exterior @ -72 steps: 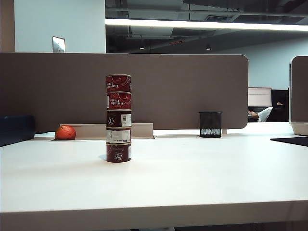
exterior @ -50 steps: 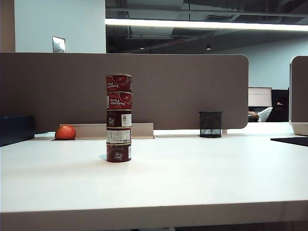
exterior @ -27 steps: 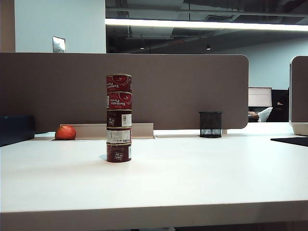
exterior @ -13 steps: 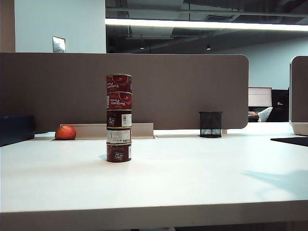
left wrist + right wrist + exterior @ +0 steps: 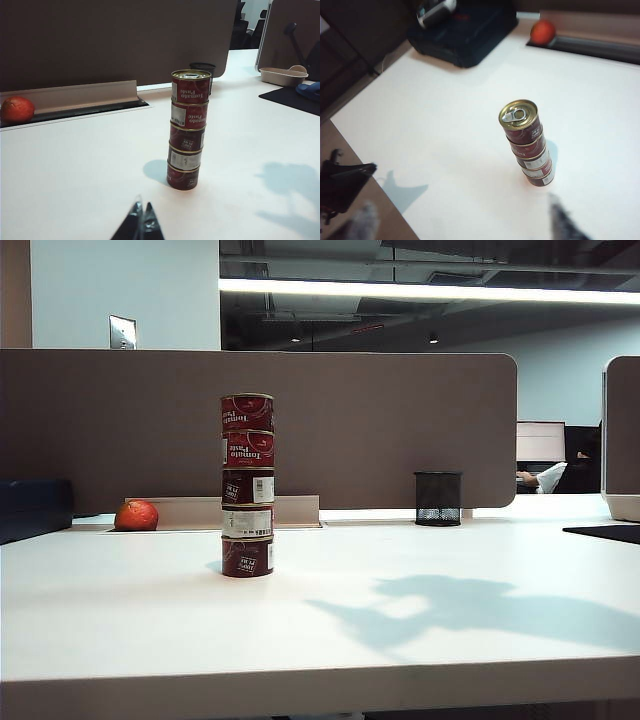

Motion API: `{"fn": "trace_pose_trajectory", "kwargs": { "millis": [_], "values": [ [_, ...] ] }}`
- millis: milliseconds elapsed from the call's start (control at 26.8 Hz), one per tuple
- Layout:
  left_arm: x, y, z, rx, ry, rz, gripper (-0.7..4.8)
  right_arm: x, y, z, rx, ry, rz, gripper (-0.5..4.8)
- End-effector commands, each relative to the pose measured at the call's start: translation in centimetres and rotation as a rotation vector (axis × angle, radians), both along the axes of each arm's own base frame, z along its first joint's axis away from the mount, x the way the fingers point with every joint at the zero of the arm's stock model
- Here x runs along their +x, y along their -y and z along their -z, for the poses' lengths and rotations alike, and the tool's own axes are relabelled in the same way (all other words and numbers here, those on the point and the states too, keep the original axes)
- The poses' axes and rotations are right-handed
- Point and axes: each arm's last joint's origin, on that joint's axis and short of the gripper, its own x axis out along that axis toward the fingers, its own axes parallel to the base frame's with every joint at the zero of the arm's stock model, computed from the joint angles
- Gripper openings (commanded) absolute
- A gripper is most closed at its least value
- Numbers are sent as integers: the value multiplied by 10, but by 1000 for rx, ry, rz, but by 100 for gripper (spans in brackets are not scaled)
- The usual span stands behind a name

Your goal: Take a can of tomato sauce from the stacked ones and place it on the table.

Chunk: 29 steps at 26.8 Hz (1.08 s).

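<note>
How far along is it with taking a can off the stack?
Nothing is done yet: all five cans stand stacked on the table, the top can untouched. In hand: the right gripper looks open, above the stack and apart from it; the left gripper sits shut, low and short of the cans. Left: grasp the top can, lift it, set it down.

This is an open-plan office. A wide, smooth off-white desk top (image 5: pixel 420 630) is backed by a brown-grey fabric partition panel with a rounded corner (image 5: pixel 380 420), and a black wire-mesh pen cup (image 5: pixel 437 499) stands just before that panel. Beyond the panel's right end a pale computer monitor (image 5: pixel 540 442) shows at another desk, and above the panel hang exposed dark ceiling ducts with a long white strip light (image 5: pixel 430 290).
</note>
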Motion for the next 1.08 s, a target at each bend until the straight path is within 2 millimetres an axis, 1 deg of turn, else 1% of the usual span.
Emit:
{"fn": "trace_pose_trajectory", "kwargs": {
  "millis": [37, 149, 336, 448, 522, 560, 634, 709, 896, 1082],
  "values": [
    [0, 0, -2, 1, 11, 6, -6, 16, -18, 1, -6, -1, -21, 479],
    [0, 0, 0, 2, -2, 6, -6, 35, -38, 5, -23, 0, -15, 479],
    [0, 0, 3, 6, -40, 6, -6, 61, -67, 14, -17, 7, -50, 479],
    [0, 0, 3, 6, -41, 6, -6, 78, -84, 23, -32, -15, -64, 479],
    [0, 0, 3, 6, -41, 6, -6, 84, -91, 27, -38, -24, -70, 479],
    [0, 0, 3, 6, -41, 6, -6, 91, -99, 33, -49, -32, -67, 479],
    [0, 0, 3, 6, -41, 6, -6, 102, -108, 42, -78, -39, -29, 479],
    [0, 0, 3, 6, -41, 6, -6, 107, -113, 48, -93, -46, -16, 479],
    [0, 0, 3, 6, -43, 6, -6, 119, -126, 75, -153, -74, 17, 479],
    [0, 0, 5, 8, -54, 6, -6, 120, -134, 84, -171, -81, 7, 479]
  ]
}}
